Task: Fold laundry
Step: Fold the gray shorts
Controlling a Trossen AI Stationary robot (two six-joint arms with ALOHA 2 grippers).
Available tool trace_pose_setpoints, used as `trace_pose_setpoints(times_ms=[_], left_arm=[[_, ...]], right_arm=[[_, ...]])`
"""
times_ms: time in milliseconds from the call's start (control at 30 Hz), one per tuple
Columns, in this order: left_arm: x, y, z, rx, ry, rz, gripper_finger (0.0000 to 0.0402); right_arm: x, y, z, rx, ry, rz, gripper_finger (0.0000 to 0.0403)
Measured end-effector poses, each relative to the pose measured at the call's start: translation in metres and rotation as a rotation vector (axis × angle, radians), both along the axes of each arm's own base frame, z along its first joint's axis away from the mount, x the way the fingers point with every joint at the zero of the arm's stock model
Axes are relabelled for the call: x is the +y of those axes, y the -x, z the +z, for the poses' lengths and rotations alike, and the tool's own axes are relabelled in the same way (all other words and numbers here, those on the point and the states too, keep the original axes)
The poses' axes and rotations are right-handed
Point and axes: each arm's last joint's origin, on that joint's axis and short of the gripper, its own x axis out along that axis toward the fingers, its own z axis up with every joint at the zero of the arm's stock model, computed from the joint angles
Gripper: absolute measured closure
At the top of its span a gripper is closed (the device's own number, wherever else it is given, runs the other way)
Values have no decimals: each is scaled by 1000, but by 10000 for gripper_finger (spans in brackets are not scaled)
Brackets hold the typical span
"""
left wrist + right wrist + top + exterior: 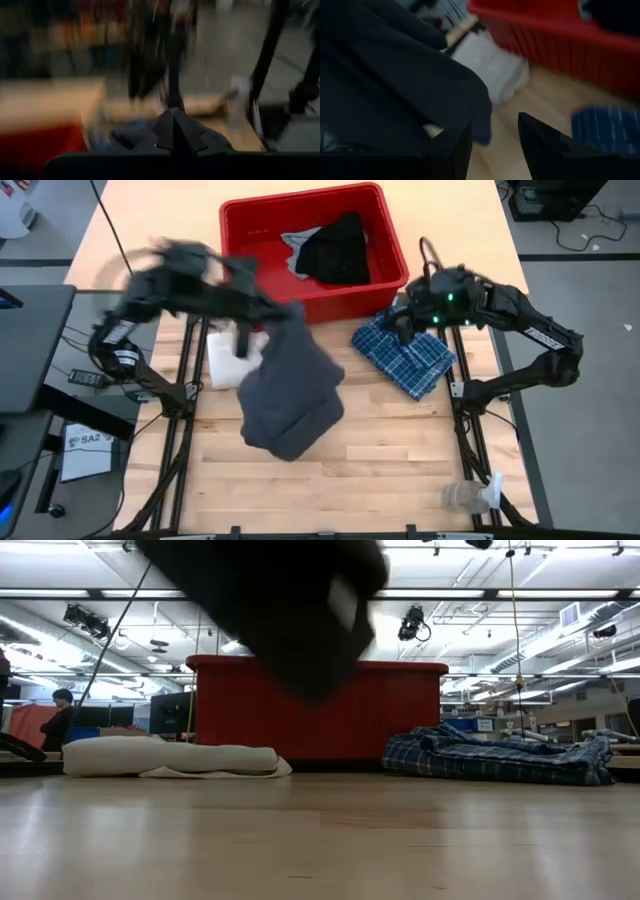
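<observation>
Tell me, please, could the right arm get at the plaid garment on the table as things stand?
Probably yes. The right gripper hangs with its jaws apart and empty beside the plaid garment, which lies uncovered in front of the red bin. The dark grey garment, held by the left gripper, hangs clear of it.

- Red plastic bin [385, 230]: I see it at the far middle of my table, upright, open side up.
- Cream canvas tote bag [170, 755]: lies flat on the wooden table [380, 470], just beside the bin's left front corner (handles not discernible).
- Clear plastic item [470, 497]: near the table's front right edge; type indeterminate.
- Person [62, 720]: in the room beyond my table.
</observation>
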Motion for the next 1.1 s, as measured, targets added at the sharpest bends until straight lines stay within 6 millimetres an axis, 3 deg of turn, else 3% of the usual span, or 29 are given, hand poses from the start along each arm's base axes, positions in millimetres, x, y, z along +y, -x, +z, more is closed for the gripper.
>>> trace_pose_setpoints(times_ms=[133,267,433,533,667,800,933,1100], left_arm=[[-5,-34,-52,229,186,69,399],[-20,-62,-97,305,276,62,400],[-51,-95,-143,231,452,-41,400],[-72,-103,-144,128,577,-147,400],[-92,-102,-122,-12,590,-274,401],[-98,-96,-105,-47,581,-237,401],[-86,-94,-123,54,512,59,400],[-60,-105,-168,268,371,350,368]], right_arm=[[25,1,-8,88,-56,-5,238],[44,1,-14,164,-79,33,238],[64,10,-23,299,-80,118,238],[77,18,-29,394,-90,161,238],[95,27,-32,466,-63,252,238],[106,28,-31,448,-6,312,238],[110,27,-29,420,85,352,238],[115,20,-31,372,220,398,233]])
